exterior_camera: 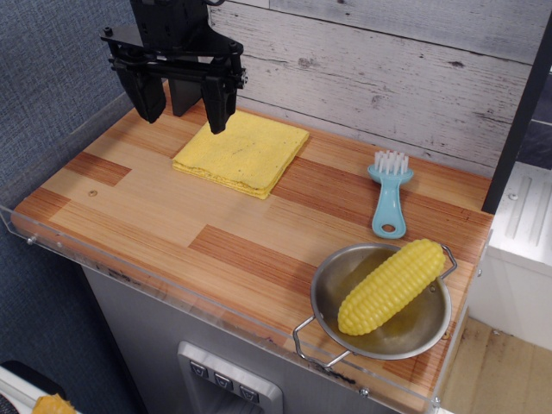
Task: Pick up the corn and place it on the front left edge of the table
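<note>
The claw point(181, 102) hangs high at the back left of the table point(155, 216), its two fingers spread apart and holding nothing. Just below it to the right lies a yellow cloth point(241, 151). Farther right rests a blue brush point(390, 191). Far from the claw, at the front right, the corn point(392, 285) lies slanted in a metal pan point(423, 332), so the claw must travel there first.

The corn point(392, 287) is bright yellow with rows of kernels, lying in a silver pan point(332, 278). The cloth point(242, 153) is a paler, flat yellow. The brush point(390, 193) is light blue with white bristles. The table point(172, 216) shows light and reddish-brown striped planks. The gripper point(183, 108) is black. The wall point(388, 60) is weathered grey-white boards.
</note>
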Robot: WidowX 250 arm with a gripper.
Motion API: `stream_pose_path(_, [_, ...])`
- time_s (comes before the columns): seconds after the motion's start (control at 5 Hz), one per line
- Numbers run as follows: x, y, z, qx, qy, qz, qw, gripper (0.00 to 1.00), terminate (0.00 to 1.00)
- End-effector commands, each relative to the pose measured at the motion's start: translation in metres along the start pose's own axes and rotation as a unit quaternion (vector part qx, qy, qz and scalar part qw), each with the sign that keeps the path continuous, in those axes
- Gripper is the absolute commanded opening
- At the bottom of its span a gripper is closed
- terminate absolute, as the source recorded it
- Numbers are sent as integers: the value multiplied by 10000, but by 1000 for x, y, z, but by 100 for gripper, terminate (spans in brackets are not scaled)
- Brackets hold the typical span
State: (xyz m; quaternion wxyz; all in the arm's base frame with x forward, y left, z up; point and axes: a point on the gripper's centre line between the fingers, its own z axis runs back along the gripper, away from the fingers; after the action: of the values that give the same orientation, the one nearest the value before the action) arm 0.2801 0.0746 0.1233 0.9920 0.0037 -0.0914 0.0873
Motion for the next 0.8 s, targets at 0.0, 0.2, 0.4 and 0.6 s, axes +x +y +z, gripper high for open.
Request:
stream_pose_path(0.0, [0,0,0,0,0,0,10000,100,0])
stream_pose_path(0.2, [-17,-34,-3,-228,72,-385,9990,100,0])
stream_pose_path(0.4, [-40,-73,-8,-357,163,-688,9969,100,0])
stream_pose_path(0.6, [-50,-105,-13,-287,145,-948,9950,100,0])
